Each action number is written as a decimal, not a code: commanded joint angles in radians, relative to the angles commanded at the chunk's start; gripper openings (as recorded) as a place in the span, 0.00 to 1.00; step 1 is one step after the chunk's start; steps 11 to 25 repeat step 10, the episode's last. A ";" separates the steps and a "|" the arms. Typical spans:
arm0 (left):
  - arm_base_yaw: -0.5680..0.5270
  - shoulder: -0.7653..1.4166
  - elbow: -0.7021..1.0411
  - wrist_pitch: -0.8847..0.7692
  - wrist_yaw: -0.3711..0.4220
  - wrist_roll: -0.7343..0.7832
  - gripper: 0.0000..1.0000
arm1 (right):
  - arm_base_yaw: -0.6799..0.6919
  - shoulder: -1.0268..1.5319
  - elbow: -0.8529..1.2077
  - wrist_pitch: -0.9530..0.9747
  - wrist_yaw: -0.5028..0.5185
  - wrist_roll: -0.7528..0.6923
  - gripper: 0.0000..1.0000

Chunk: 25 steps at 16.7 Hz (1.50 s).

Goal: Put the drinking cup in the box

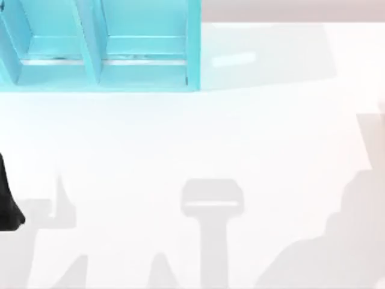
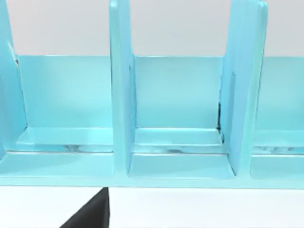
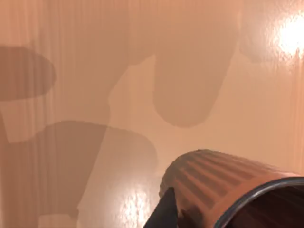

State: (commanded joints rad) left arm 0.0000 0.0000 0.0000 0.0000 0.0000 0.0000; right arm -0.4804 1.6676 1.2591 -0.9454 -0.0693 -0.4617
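Drinking cup: ribbed copper tumbler close under the right wrist camera, a dark finger against its side, apparently gripped for carrying; box, turquoise, compartmented, tabletop far-left; left fingers' state indeterminable.

L arm shows as a dark part at the table's left edge. R gripper's dark finger presses the ribbed cup.

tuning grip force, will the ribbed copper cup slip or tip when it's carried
The drinking cup looks rigid, so it should hold its shape under squeeze. Its vertical ribbing probably gives some bite, though the glossy finish may be slick. It tapers, so it could creep along the fingers; a dark tool part sits against its wall.
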 joint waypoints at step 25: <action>0.000 0.000 0.000 0.000 0.000 0.000 1.00 | 0.000 0.000 0.000 0.000 0.000 0.000 1.00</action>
